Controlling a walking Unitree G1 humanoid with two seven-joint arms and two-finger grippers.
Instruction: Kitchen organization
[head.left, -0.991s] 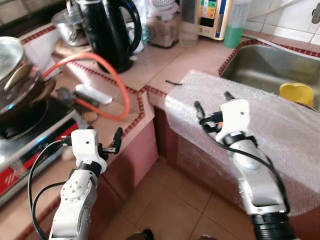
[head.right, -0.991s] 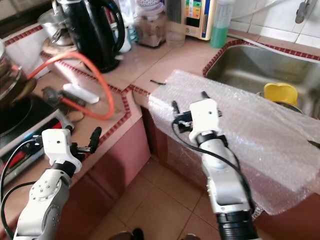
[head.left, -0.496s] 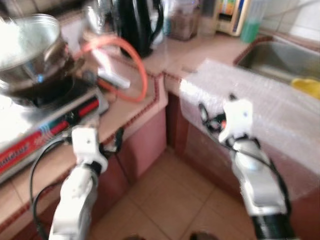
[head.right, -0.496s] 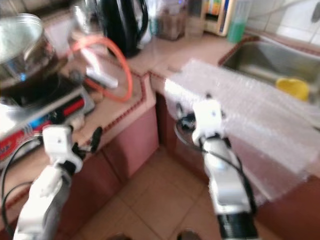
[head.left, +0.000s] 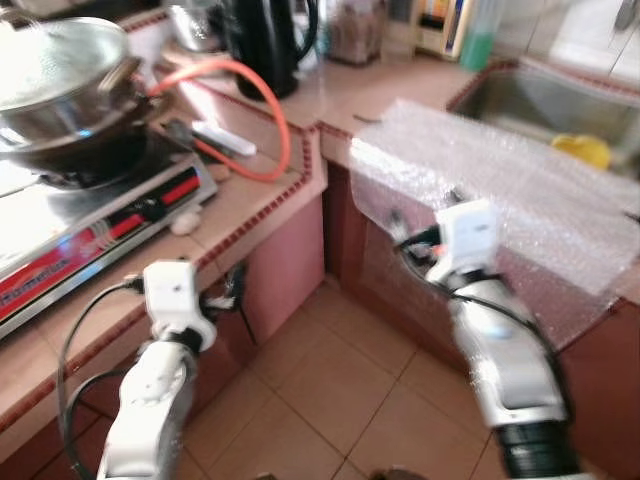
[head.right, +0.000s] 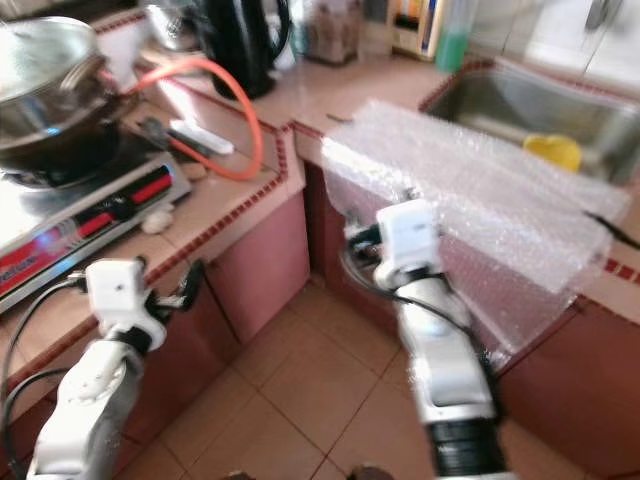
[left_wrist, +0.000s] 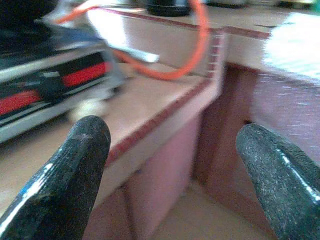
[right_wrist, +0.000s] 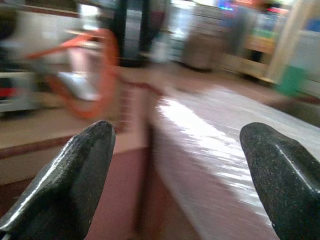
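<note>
1. The robot stood before a corner of tiled worktop (head.left: 290, 195), pink with dark red edging, and the head views were somewhat blurred.
2. The left claw (head.left: 233, 289) was held low in front of the worktop's edge, below the stove, with its two black fingers (left_wrist: 75, 165) spread wide apart and nothing between them.
3. The right claw (head.left: 425, 215) hovered in front of the hanging edge of a sheet of bubble wrap (head.left: 500, 180); its fingers (right_wrist: 75, 170) were likewise released, wide apart and empty.
4. The bubble wrap lay over the worktop beside the sink (head.left: 560, 100) and drooped down over the cabinet front below.
5. A yellow object (head.left: 583, 150) sat at the near edge of the sink, just beyond the bubble wrap; what it was could not be made out.
6. On the robot's left a silver and black stove (head.left: 100, 220) with red stripes carried a dark pan (head.left: 70, 150) with a metal bowl or lid (head.left: 60, 70) resting on it.
7. An orange hose (head.left: 270, 110) curved in a loop across the worktop between the stove and a black kettle (head.left: 265, 40).
8. A flat white object (head.left: 225, 138) lay inside the hose's loop.
9. Near the wall, a jar (head.left: 355, 30), a green bottle (head.left: 478, 35) and other containers stood in a row, too blurred to identify further.
10. The floor (head.left: 330, 390) beneath the arms was brown tile.
</note>
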